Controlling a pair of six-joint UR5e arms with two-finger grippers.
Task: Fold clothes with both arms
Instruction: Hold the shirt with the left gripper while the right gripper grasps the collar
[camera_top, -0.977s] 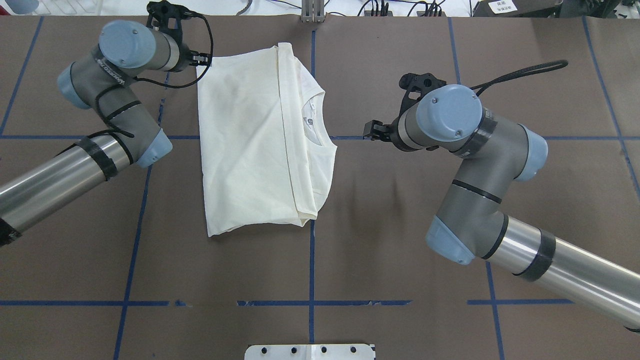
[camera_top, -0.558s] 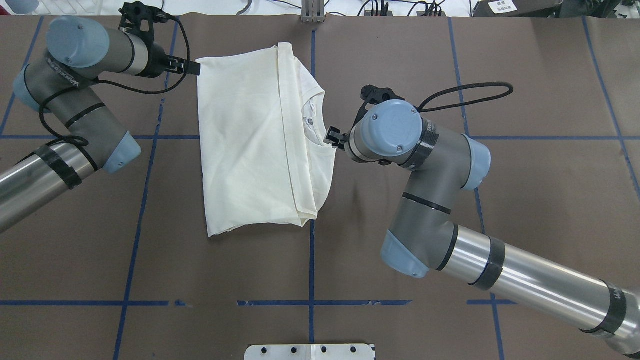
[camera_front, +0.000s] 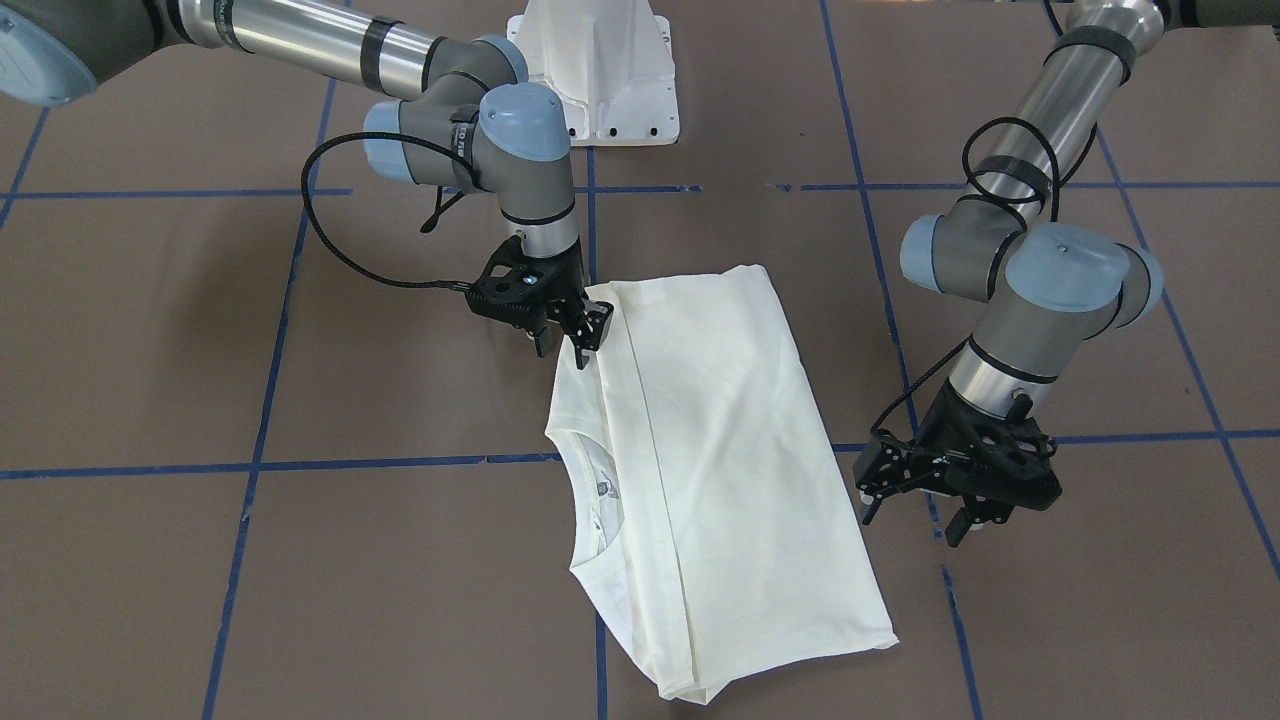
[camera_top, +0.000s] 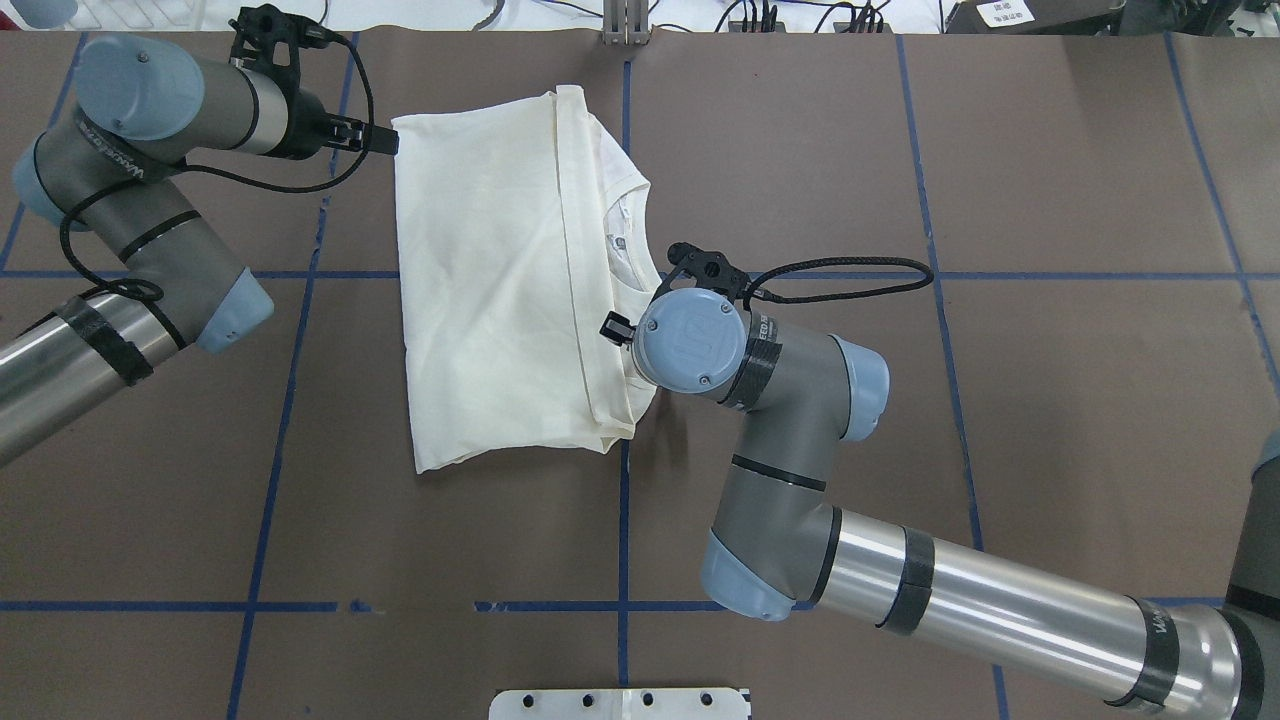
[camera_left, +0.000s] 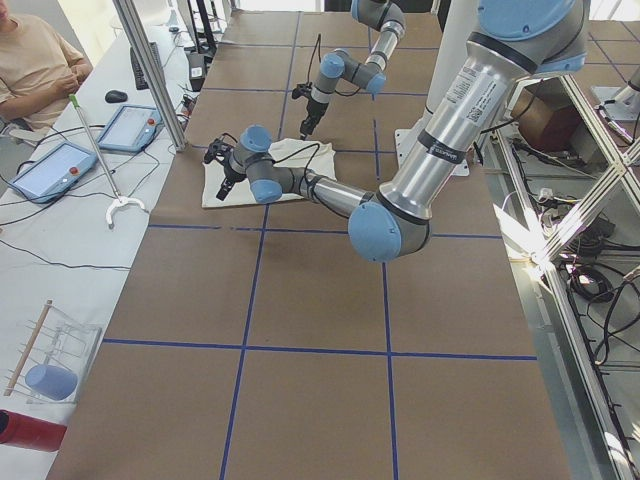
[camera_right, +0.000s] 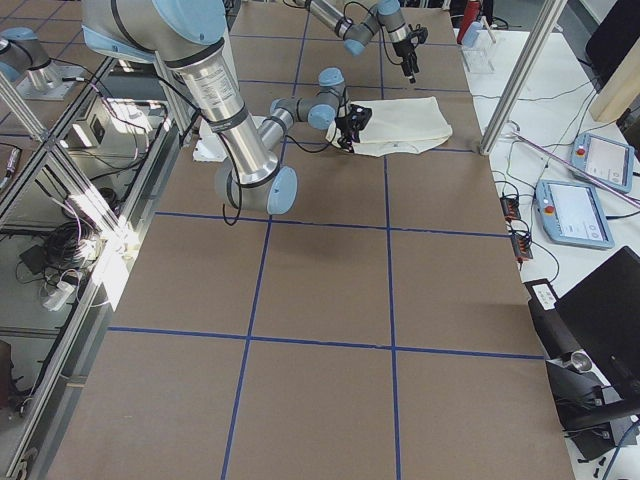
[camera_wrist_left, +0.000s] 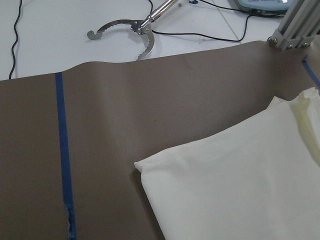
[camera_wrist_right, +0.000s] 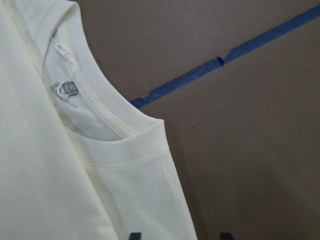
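Cream soft T-shirt folded oblong | left end effector wide, beside corner | right end effector half open

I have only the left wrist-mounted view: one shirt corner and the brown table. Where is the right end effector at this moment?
Observer: The right end effector is at the T-shirt, on its shoulder edge near the collar.
Operator: Is it open there?
Observer: Yes. In its own wrist view one fingertip is over cloth and the other is over the bare table.
Operator: And the left one, which I cannot see myself?
Observer: The left end effector is open near that corner and holds nothing.
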